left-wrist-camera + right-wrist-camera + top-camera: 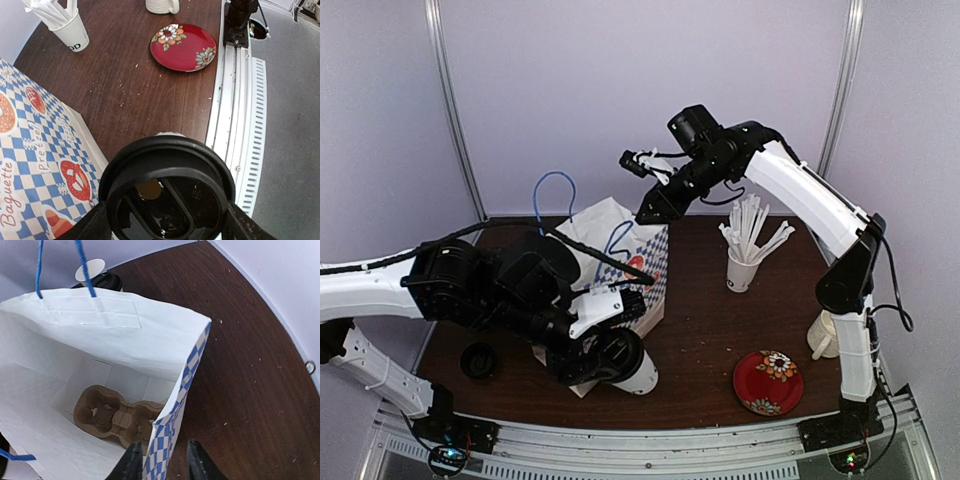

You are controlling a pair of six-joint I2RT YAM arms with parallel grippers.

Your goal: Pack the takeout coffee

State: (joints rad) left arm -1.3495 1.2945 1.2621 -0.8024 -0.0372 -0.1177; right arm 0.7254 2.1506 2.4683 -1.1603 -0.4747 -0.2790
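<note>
A white paper coffee cup with a black lid [625, 362] [167, 192] is tilted well above the table's front, beside the bag. My left gripper [582, 355] [165, 222] is shut on it, one finger at each side of the lid. The white paper bag with blue checks [620, 255] [100, 340] stands open, with a brown cardboard cup carrier [115, 417] on its bottom. My right gripper [655, 205] [165, 462] straddles the bag's checked rim, jaws apart with a gap on both sides. Past the bag show a white open cup [90, 269] and a black-lidded cup [107, 281].
A cup of white stirrer sticks [745, 262] [70, 27] stands right of the bag. A red flowered plate [768, 382] [184, 47] lies front right, a cream mug [825, 335] [162, 6] beside the right arm's base. A loose black lid [478, 360] lies front left.
</note>
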